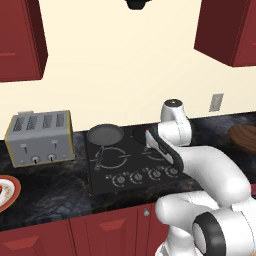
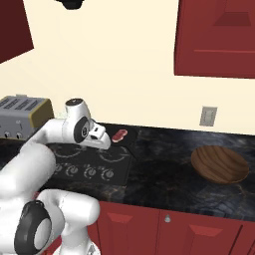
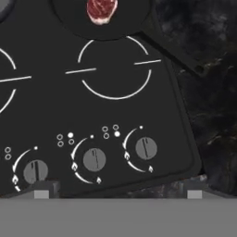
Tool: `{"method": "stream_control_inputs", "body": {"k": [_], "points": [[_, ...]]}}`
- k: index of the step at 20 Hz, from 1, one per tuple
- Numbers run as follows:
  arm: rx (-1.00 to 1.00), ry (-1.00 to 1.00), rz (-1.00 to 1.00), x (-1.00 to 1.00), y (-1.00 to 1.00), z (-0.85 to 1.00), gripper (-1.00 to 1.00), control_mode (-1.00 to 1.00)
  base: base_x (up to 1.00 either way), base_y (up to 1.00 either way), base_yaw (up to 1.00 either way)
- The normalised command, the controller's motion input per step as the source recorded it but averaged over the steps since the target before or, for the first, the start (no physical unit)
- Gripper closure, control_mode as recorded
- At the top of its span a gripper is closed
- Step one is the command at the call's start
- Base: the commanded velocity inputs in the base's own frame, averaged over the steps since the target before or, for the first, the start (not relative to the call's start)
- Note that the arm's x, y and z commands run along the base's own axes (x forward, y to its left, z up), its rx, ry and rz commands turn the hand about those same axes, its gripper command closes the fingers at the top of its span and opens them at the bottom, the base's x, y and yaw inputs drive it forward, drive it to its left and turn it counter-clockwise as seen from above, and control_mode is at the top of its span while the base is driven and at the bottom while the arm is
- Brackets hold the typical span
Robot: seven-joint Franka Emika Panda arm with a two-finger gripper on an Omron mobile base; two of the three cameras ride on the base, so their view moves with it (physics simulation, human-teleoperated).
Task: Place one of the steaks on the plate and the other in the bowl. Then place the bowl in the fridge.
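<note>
On the black glass cooktop (image 3: 115,111), one marbled red steak (image 3: 102,9) lies in a dark round frying pan (image 3: 104,25), so it has not been moved yet. The gripper (image 3: 118,194) hovers open above the knobs. The wooden bowl (image 2: 220,164) sits empty on the speckled stone tabletop (image 2: 164,174); the orange-rimmed plate (image 1: 5,192) waits far left.

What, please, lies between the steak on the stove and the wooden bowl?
In the right base view, only bare dark counter separates the steak from the bowl.
</note>
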Motion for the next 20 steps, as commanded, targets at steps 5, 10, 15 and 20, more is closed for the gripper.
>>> {"method": "stream_control_inputs", "body": {"k": [5, 10, 15, 20], "points": [[0.11, 0.0, 0.0, 1.0, -0.27, 0.0, -1.0, -1.0, 0.0, 0.0, 0.0], [0.04, -0.01, 0.03, 0.99, -0.14, -0.02, -1.0, -1.0, 0.0, 0.0, 0.0], [0.0, -0.02, 0.0, 1.0, 0.01, 0.0, -1.0, -1.0, 0.0, 0.0, 0.0], [0.0, -0.03, 0.05, 0.74, 0.0, -0.26, -1.0, -1.0, 0.0, 0.0, 0.0]]}}
